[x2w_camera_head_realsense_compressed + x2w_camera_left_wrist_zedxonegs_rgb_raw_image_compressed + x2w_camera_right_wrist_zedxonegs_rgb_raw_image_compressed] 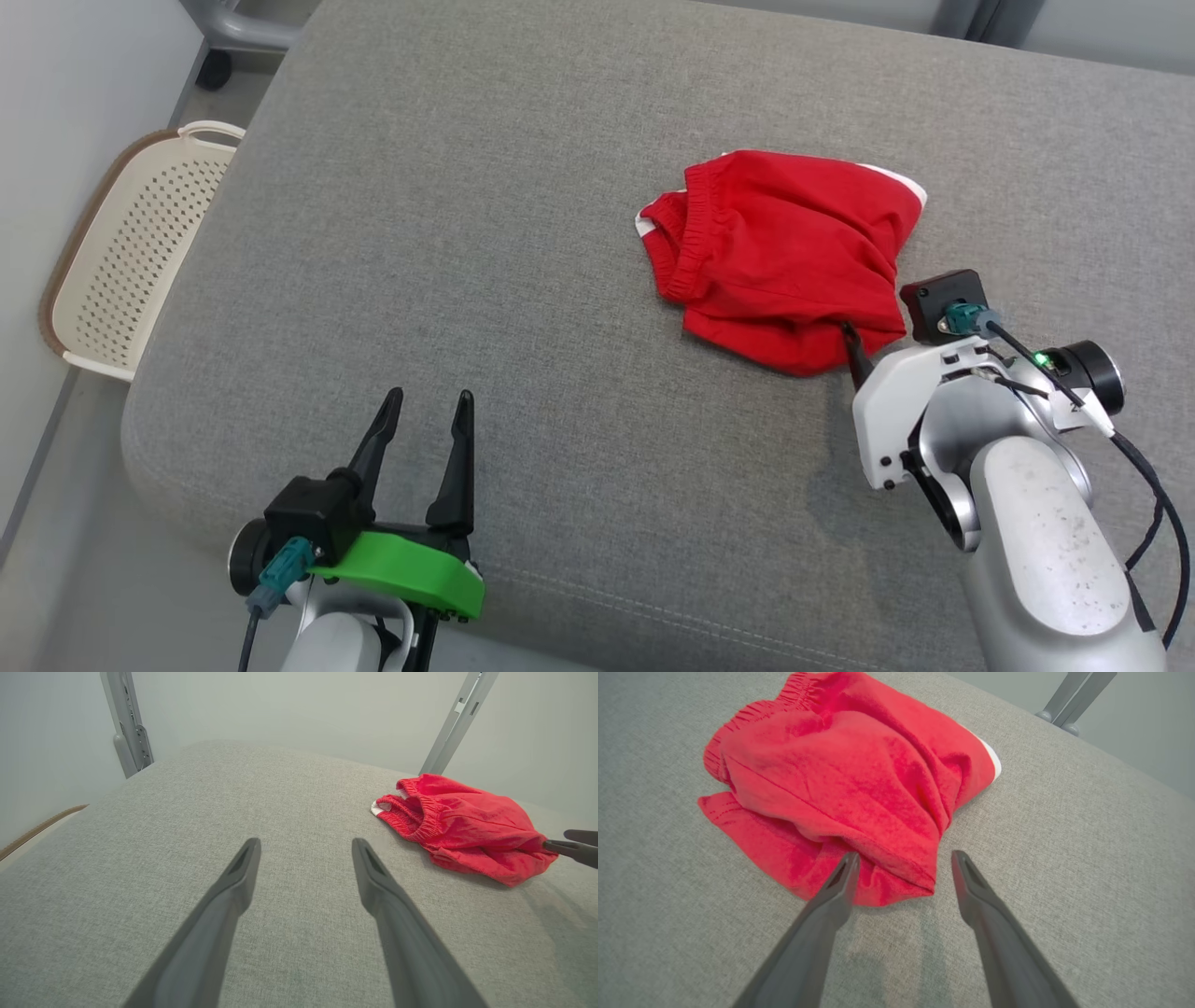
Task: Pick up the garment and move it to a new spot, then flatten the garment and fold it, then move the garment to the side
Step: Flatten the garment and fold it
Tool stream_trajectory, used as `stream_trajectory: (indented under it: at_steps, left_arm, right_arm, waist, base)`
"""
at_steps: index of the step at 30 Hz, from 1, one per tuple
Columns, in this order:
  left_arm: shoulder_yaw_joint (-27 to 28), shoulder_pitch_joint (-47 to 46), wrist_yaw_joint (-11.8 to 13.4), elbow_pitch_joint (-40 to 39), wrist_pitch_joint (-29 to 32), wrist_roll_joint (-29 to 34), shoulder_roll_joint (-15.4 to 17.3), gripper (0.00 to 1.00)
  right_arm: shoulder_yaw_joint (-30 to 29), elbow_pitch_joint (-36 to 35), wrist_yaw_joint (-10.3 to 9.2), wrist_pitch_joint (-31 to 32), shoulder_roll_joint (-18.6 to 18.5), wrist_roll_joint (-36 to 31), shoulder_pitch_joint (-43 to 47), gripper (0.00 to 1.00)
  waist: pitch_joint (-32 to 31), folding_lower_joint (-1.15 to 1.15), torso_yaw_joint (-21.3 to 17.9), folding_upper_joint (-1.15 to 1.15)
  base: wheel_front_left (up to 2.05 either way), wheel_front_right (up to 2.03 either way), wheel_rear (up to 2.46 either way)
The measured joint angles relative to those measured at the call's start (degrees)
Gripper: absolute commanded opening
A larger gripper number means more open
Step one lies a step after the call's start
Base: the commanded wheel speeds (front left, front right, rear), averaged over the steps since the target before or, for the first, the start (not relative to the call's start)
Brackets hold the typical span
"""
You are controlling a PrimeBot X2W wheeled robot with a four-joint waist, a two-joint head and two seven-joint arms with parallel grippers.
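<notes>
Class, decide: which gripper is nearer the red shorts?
Right. The right gripper has open jaws at the near edge of the shorts; the left gripper is well off to their left, apart.

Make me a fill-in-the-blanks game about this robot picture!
The crumpled garment is coloured ____.
It lies on a big ____ cushion.
The right pincer, at the garment's edge, is ____.
The cream basket sits at the robot's ____ side.
Missing words: red, grey, open, left.
</notes>
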Motion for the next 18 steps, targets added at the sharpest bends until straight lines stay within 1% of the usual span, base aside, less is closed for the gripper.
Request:
stream_trajectory:
  at_steps: [1, 2, 3, 5, 6, 7, 13, 18]
  left_arm:
    - [0.0, 0.0, 0.0, 0.0, 0.0, 0.0, 0.0, 1.00]
    - [0.0, 0.0, 0.0, 0.0, 0.0, 0.0, 0.0, 1.00]
    - [0.1, 0.0, 0.0, 0.0, 0.0, 0.0, 0.0, 1.00]
    - [0.2, -0.1, 0.0, 0.0, 0.0, 0.0, -0.1, 1.00]
    - [0.2, -0.1, 0.0, 0.0, 0.0, 0.0, -0.1, 1.00]
    - [0.2, -0.1, 0.0, 0.0, 0.0, 0.0, -0.1, 1.00]
    - [0.5, -0.1, 0.0, 0.1, 0.0, 0.0, -0.3, 1.00]
    - [0.6, -0.1, -0.1, 0.2, 0.0, 0.1, -0.3, 1.00]
  right_arm:
    - [0.2, 0.7, 0.00, -0.3, 0.0, -0.3, -0.4, 1.00]
    - [0.2, 1.3, 0.01, -0.6, 0.1, -0.4, -0.7, 0.96]
    - [0.1, 1.8, 0.00, -1.0, 0.1, -0.4, -1.0, 0.88]
    - [0.0, 2.8, 0.00, -1.1, 0.1, -0.8, -1.5, 0.35]
    - [0.0, 3.1, 0.00, -1.3, 0.1, -0.9, -1.6, 0.19]
    - [0.0, 3.4, 0.00, -1.6, 0.1, -0.9, -1.8, 0.00]
    - [1.1, 4.2, 0.00, -1.9, 0.1, -0.6, -1.9, 0.00]
    - [2.7, 2.0, 0.00, 1.1, 0.1, 0.8, -0.3, 0.00]
  waist:
    - [0.2, 0.00, 0.1, 0.00]
    - [0.3, 0.00, 0.2, 0.00]
    - [0.5, 0.00, 0.3, 0.00]
    - [0.8, 0.00, 0.5, 0.00]
    - [0.9, 0.00, 0.5, 0.00]
    - [1.0, 0.00, 0.6, 0.00]
    - [1.0, 0.00, 0.3, 0.00]
    - [0.5, 0.00, 0.1, 0.00]
  base:
    - [0.00, 0.00, 0.00]
    - [0.00, 0.00, 0.00]
    - [0.00, 0.00, 0.00]
    - [0.00, 0.00, 0.00]
    - [0.00, 0.00, 0.00]
    - [0.00, 0.00, 0.00]
    - [0.00, 0.00, 0.00]
    - [0.00, 0.00, 0.00]
